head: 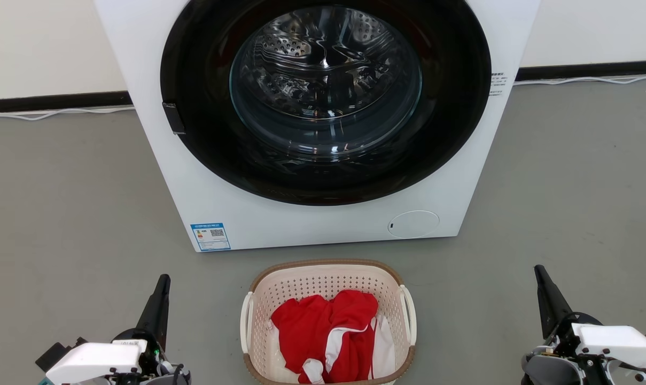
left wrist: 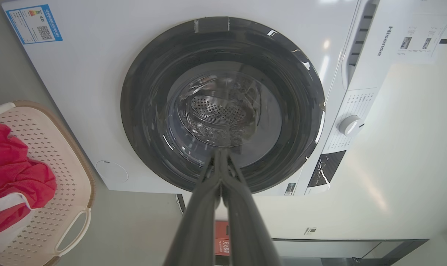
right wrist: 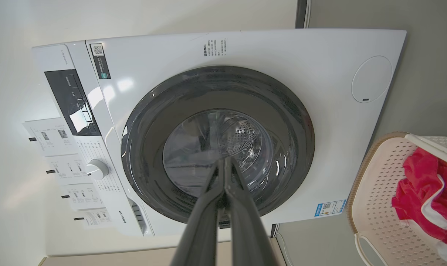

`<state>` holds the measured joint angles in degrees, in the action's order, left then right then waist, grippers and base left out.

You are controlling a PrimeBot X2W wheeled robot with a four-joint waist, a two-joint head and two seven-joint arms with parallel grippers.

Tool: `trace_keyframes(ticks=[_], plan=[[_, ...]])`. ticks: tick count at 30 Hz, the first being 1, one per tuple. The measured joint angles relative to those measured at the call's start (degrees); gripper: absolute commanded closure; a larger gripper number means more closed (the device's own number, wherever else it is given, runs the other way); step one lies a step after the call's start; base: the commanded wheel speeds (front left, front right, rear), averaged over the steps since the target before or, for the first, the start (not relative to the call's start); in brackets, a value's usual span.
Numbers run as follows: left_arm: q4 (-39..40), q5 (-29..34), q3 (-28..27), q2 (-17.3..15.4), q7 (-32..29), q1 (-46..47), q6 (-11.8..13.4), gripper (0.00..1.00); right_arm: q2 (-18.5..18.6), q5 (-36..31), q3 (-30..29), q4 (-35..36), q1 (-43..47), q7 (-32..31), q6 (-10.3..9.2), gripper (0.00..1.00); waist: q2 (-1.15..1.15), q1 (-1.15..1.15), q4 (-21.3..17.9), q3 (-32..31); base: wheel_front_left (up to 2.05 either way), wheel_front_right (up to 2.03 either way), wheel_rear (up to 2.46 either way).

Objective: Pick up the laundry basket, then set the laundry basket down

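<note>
Perforated matt plastic laundry basket (head: 328, 283), glossy glass washer door (head: 325, 80).

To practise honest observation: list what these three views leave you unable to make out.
1. Head view: the laundry basket has its near side cut off by the bottom edge.
2. Head view: anything under the red and white clothes is hidden by them.
3. Head view: the washing machine loses its top to the upper edge.
4. Head view: the blue label has print too small to read.

You are holding both arms low and wide apart; your left gripper (head: 163, 280) and right gripper (head: 539, 271) are pointing forward, fingers pressed together on each.
</note>
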<state>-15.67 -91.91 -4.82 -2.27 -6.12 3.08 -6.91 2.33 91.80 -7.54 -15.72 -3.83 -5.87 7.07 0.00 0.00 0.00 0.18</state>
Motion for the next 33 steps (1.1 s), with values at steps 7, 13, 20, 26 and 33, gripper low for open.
trace_keyframes(ticks=[7,13,20,26,33], plan=[[0.0,0.0,0.0,0.0,0.0,0.0,0.0,1.0,0.0,0.0,0.0,0.0,0.0,0.0,0.0,1.0,0.0,0.0,0.0,0.0,0.0,0.0,0.0],[-2.3,0.0,0.1,0.5,0.1,-1.8,0.2,0.0,-0.5,0.0,0.2,-2.1,1.7,0.0,-0.04,0.0,0.0,0.0,0.0,0.0,0.0,0.0,0.0],[-2.6,0.0,0.7,0.6,1.0,-3.2,0.2,0.0,-0.7,-0.1,0.9,-2.2,2.8,0.6,-0.08,0.0,0.0,0.02,0.0,-0.1,0.0,0.0,0.0],[-2.3,0.3,1.3,0.6,2.2,-3.2,0.2,0.0,-0.6,-1.2,2.0,-1.7,2.8,1.6,-0.08,0.0,0.0,0.01,0.0,0.0,0.0,0.0,0.0],[-2.2,3.1,1.5,0.5,3.2,-3.2,0.2,0.0,-0.4,-5.1,2.5,-1.5,2.8,2.9,-0.08,0.0,0.0,0.01,0.0,-0.1,0.0,0.0,0.0]])
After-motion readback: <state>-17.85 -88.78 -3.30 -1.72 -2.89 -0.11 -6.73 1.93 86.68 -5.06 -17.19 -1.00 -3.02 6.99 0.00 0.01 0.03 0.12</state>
